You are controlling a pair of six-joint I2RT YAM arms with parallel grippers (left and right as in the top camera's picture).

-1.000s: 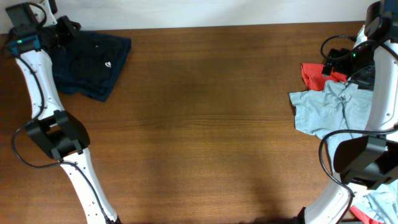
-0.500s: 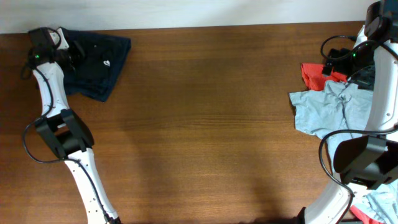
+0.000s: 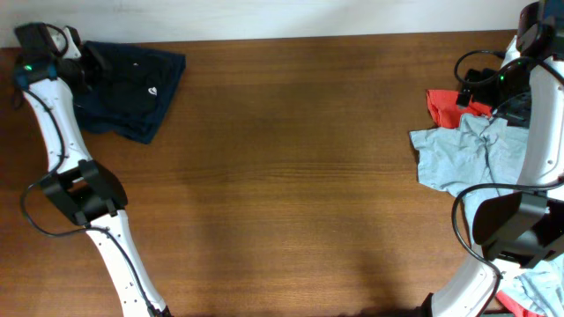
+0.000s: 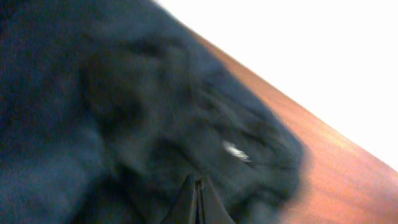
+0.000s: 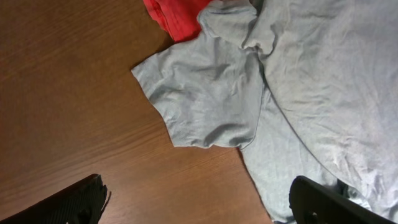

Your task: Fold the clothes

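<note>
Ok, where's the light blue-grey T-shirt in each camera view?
Overhead: light blue-grey T-shirt at the right edge, mid-height.
Left wrist: not in it; only dark cloth shows.
Right wrist: fills the upper right.
Shared landmark: red-orange shirt at its top edge, in overhead and right wrist.

Your table (image 3: 291,176) shows a brown wood grain in fine streaks, smooth, with a low sheen. The dark navy shirt (image 3: 123,97) is soft matt cloth, creased, and carries a small white label (image 3: 150,89). The light blue-grey shirt (image 5: 280,81) is thin matt cloth, wrinkled throughout. The red-orange shirt (image 5: 177,15) is likewise matt cloth. You will find the arm shells (image 3: 53,123) smooth, white and plastic-looking, faintly glossy, with matt black joint housings (image 3: 79,189).
</note>
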